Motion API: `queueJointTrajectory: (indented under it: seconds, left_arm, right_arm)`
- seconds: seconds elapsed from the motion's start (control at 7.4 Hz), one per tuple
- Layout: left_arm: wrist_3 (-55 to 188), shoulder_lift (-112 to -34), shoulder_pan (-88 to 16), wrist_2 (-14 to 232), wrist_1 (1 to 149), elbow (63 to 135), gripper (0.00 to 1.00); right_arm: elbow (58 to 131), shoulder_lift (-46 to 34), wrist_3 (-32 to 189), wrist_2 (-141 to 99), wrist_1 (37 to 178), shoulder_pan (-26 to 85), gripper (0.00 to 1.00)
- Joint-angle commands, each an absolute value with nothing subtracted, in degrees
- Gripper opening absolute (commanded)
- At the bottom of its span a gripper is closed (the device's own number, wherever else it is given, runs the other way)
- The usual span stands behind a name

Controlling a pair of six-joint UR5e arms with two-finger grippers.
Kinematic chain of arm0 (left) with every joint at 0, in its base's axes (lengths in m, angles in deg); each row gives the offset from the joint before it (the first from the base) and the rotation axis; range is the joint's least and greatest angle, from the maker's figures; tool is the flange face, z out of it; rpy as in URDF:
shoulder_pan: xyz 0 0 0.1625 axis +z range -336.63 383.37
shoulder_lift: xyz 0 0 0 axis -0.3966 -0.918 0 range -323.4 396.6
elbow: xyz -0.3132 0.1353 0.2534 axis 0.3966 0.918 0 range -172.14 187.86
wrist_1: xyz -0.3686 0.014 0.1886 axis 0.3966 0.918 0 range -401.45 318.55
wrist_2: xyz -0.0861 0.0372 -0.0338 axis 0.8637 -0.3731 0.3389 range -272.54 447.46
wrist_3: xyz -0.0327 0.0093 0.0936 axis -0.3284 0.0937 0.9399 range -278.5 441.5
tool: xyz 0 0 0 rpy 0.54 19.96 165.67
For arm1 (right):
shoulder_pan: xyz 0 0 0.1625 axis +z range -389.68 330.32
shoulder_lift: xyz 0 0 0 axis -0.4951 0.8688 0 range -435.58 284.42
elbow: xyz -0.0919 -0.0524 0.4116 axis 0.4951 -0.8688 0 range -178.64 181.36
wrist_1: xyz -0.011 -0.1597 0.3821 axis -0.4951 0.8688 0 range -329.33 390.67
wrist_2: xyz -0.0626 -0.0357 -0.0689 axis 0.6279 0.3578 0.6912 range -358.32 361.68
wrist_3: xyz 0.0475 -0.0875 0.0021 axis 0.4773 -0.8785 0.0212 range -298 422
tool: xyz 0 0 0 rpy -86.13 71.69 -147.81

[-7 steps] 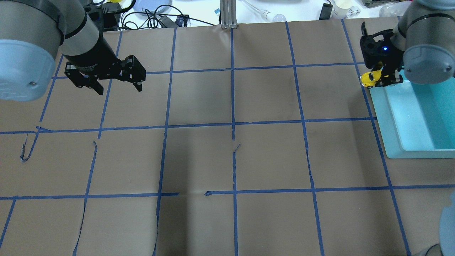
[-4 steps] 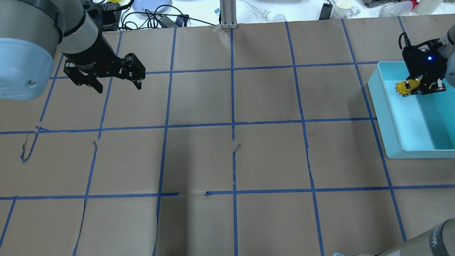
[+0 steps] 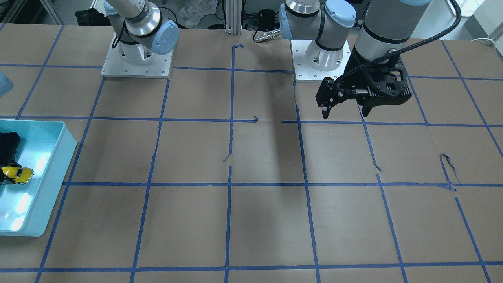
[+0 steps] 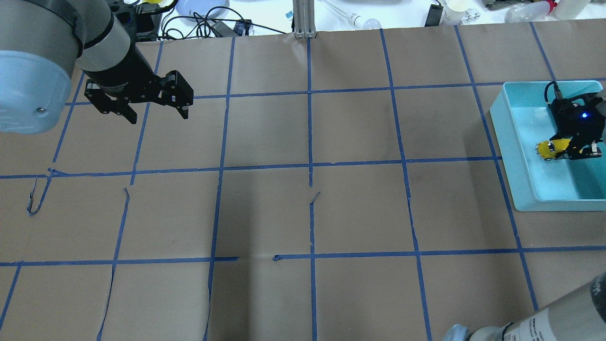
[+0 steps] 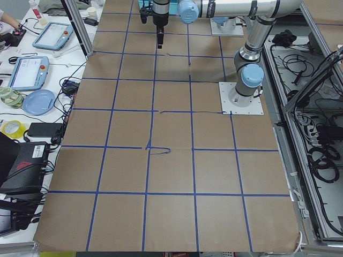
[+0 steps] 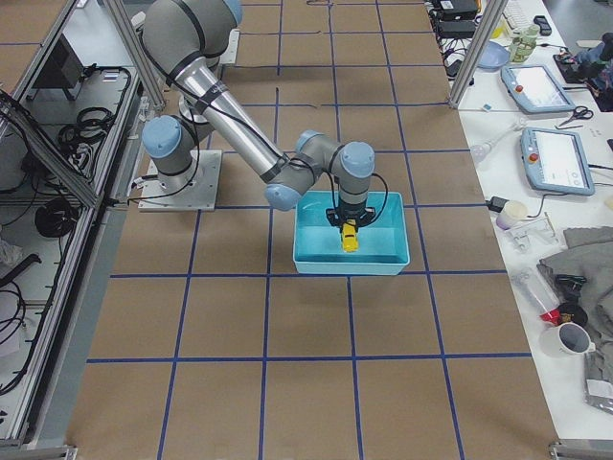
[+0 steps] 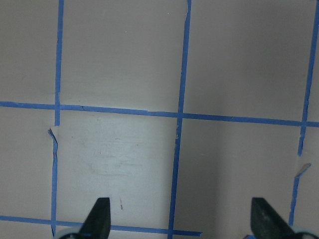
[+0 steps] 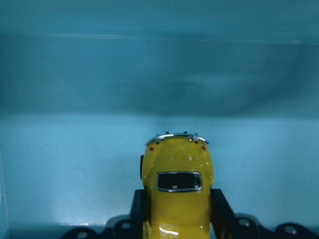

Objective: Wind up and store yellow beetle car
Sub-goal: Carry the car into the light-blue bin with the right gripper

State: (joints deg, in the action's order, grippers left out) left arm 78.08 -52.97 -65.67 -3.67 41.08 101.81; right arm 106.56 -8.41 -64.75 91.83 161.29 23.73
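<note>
The yellow beetle car (image 4: 550, 149) is a tiny yellow toy with dark windows. My right gripper (image 4: 564, 150) is shut on it and holds it low inside the light-blue bin (image 4: 504, 142) at the table's right. The right wrist view shows the car (image 8: 177, 191) between the black fingers (image 8: 220, 205), its silver bumper towards the bin wall. I cannot tell whether its wheels touch the floor. It also shows in the front-facing view (image 3: 17, 175) and the exterior right view (image 6: 350, 235). My left gripper (image 4: 158, 118) is open and empty above the table's far left.
The table is brown paper with a blue tape grid, torn in places. The bin (image 3: 67, 157) holds nothing else that I can see. Cables, a plate and bottles lie beyond the far edge (image 4: 213, 19). Both arm bases (image 3: 135, 59) stand on the robot's side.
My right gripper has carried the car from outside the bin's far left corner to over the rim and down inside the bin. The left arm has barely moved.
</note>
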Motion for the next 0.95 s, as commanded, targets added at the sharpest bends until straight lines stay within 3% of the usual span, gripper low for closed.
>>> queueJointTrajectory:
  seconds: [0.0,0.14,0.81]
  left_arm:
    - [78.1,-53.0,-65.7,-3.7,41.0,101.8,1.00]
    - [78.1,-53.0,-65.8,-3.7,41.1,101.8,1.00]
    - [78.1,-52.9,-65.8,-3.6,41.0,101.8,1.00]
  right_arm:
    - [106.8,-9.3,-64.3,91.6,160.9,23.3,0.77]
    - [106.5,-8.4,-62.3,91.8,160.3,23.7,1.00]
    - [103.2,8.8,-38.4,89.2,143.9,32.0,1.00]
